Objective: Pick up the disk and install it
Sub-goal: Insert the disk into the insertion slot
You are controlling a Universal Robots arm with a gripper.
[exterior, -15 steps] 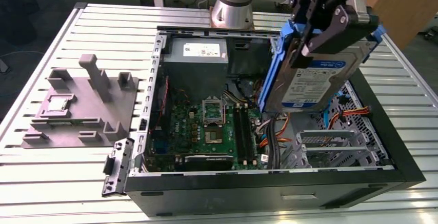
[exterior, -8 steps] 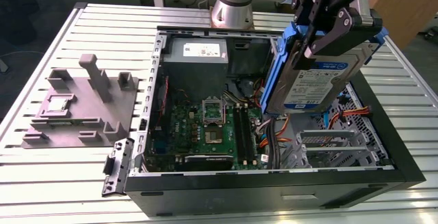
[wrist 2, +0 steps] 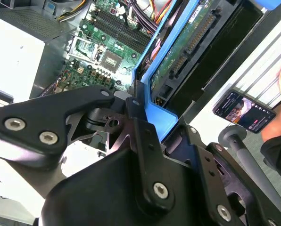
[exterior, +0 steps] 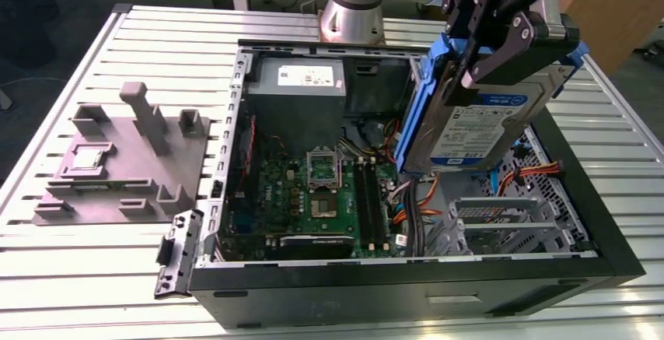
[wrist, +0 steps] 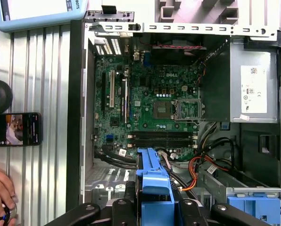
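Your gripper [wrist: 154, 201] is clamped on the blue carrier [exterior: 421, 114] at the top end of the disk [exterior: 477, 126], which hangs tilted above the open computer case [exterior: 415, 282], over its drive cage [exterior: 503, 223]. Treat the disk as dense, rigid and shock-sensitive. The plastic frame likely flexes, so take hold at its edges, never the circuit board [wrist 2: 187, 40].

Bright, even light glares off the slatted table [exterior: 83, 278], while the computer case [exterior: 415, 282] interior lies shadowed.

All three views look down on motherboard [exterior: 311, 192].
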